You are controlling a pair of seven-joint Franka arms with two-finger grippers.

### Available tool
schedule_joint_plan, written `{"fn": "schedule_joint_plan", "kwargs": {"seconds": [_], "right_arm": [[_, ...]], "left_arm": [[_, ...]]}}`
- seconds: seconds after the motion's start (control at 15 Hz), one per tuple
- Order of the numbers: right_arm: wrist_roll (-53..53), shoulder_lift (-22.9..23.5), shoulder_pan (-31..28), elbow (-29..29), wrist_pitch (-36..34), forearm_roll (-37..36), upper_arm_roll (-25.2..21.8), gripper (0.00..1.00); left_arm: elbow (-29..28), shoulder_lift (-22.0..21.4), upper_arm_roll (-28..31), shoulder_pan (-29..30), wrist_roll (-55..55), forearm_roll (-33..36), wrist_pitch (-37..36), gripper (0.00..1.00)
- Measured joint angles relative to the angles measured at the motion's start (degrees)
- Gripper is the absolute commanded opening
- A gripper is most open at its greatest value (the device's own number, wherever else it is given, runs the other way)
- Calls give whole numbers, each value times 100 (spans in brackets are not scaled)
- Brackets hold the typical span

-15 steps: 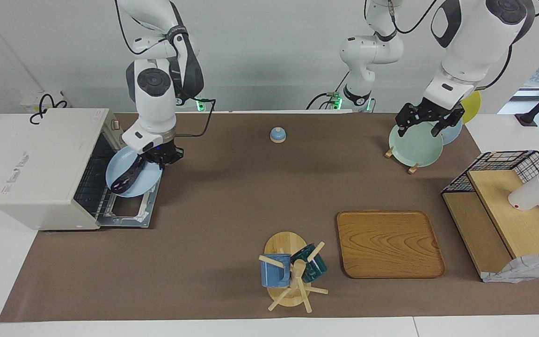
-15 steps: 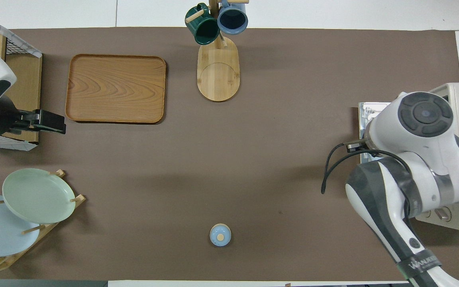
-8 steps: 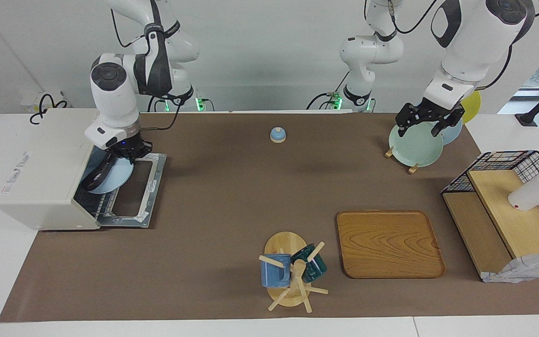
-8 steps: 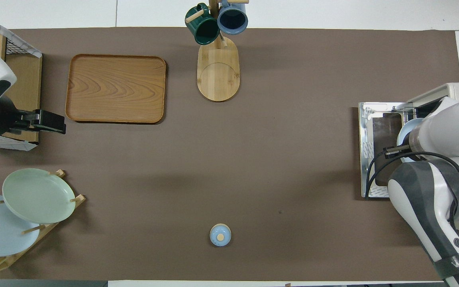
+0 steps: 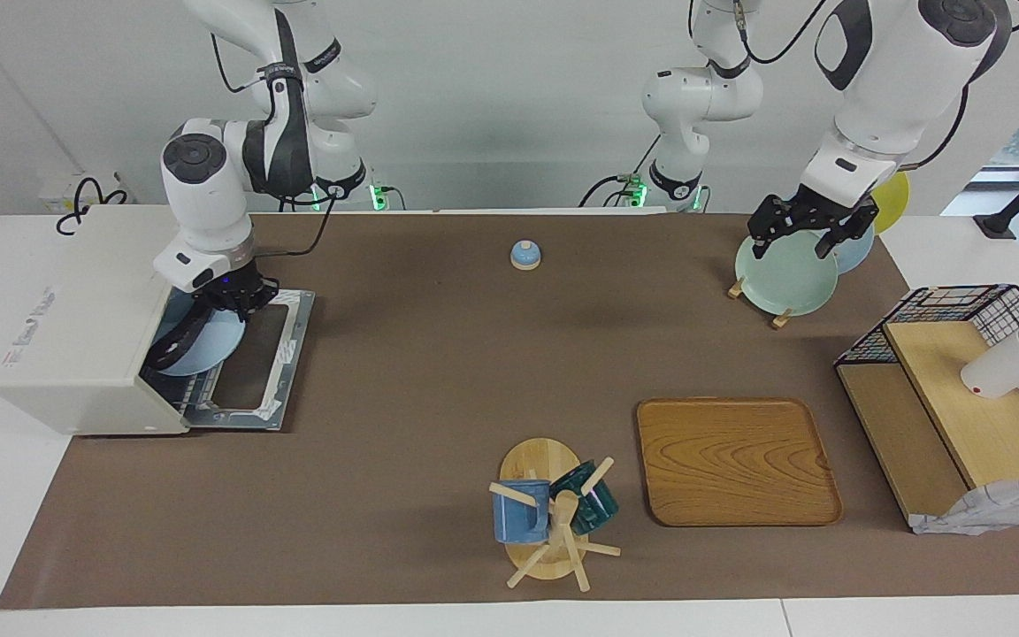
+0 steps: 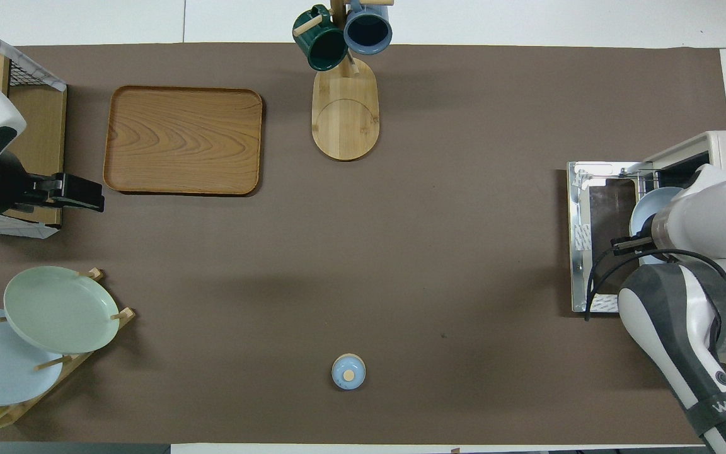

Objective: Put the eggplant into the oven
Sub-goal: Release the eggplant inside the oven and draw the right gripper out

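While a second ago the blue plate (image 5: 209,347) with the eggplant (image 5: 175,341) was held over the lowered door (image 5: 249,367) of the oven (image 5: 76,327), it has since been carried into the oven's mouth by the right gripper (image 5: 226,296), whose fingers are closed on the plate's rim. Below and ahead of those fingers the eggplant is seen lying on the plate, half under the oven's roof (insertion is judged nearly done, release remaining). Between the wooden shelf and the plate rack (image 5: 779,274) the left gripper (image 5: 810,232) is kept waiting, fingers spread and empty.
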Motion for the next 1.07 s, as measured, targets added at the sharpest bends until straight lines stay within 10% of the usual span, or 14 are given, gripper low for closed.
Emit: {"fn": "schedule_joint_plan", "kwargs": {"seconds": [1.07], "right_arm": [[0,112,-138,-80,124,0,23,21]], "left_arm": [[0,0,0,0,0,0,0,100]]}}
